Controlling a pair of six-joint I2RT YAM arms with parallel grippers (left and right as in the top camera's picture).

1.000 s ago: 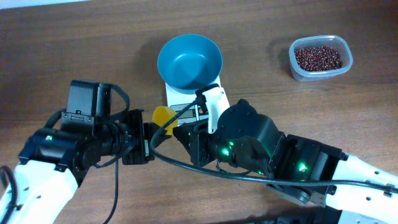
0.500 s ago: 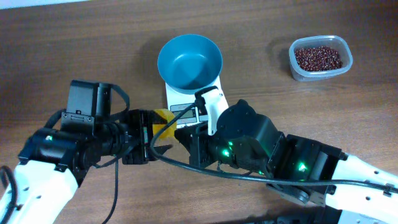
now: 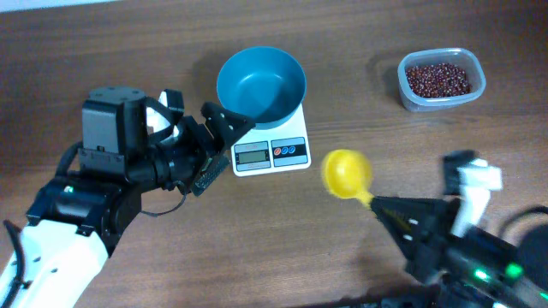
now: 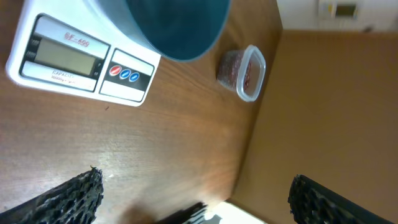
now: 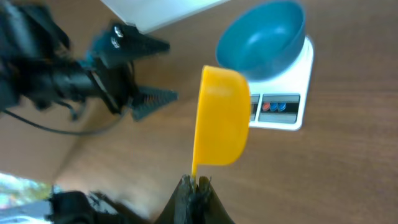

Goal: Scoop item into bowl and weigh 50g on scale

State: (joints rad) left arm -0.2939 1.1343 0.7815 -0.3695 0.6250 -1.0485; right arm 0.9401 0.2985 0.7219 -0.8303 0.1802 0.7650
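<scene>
From overhead, the teal bowl [image 3: 261,85] sits on the white scale [image 3: 295,130] at mid-table and shows no beans inside. The beans [image 3: 438,79] are all in the clear tub [image 3: 402,87], well apart to the right on the wooden table [image 3: 103,43]. The left tool [image 3: 233,141] is spread wide and empty, its fingers just beside the scale's display edge. The right tool [image 3: 381,205] pinches the handle of a yellow scoop [image 3: 346,173], which hangs over bare table between scale and tub. The scoop is blurred, and no beans show in its cup.

In the left wrist view, the left tool [image 4: 193,199] has its two ribbed fingers far apart with nothing between them. The scale [image 4: 81,62], the bowl [image 4: 174,25] and the distant tub [image 4: 239,59] lie ahead. The display digits are too small to read.

In the right wrist view, the right tool [image 5: 196,186] is clamped on the thin handle, and the scoop [image 5: 221,118] is rolled onto its side. Beyond it are the bowl [image 5: 261,40], the scale [image 5: 283,109] and the open left tool [image 5: 140,78].

The step in hand looks like carrying the scoop to the tub for a first load. To do it well, the wrist should roll so the cup faces up before it dips. The rim should enter the heap at a shallow angle, and the load should be modest so nothing spills on the way. The left tool would best keep off the scale, since any touch could upset the reading.
</scene>
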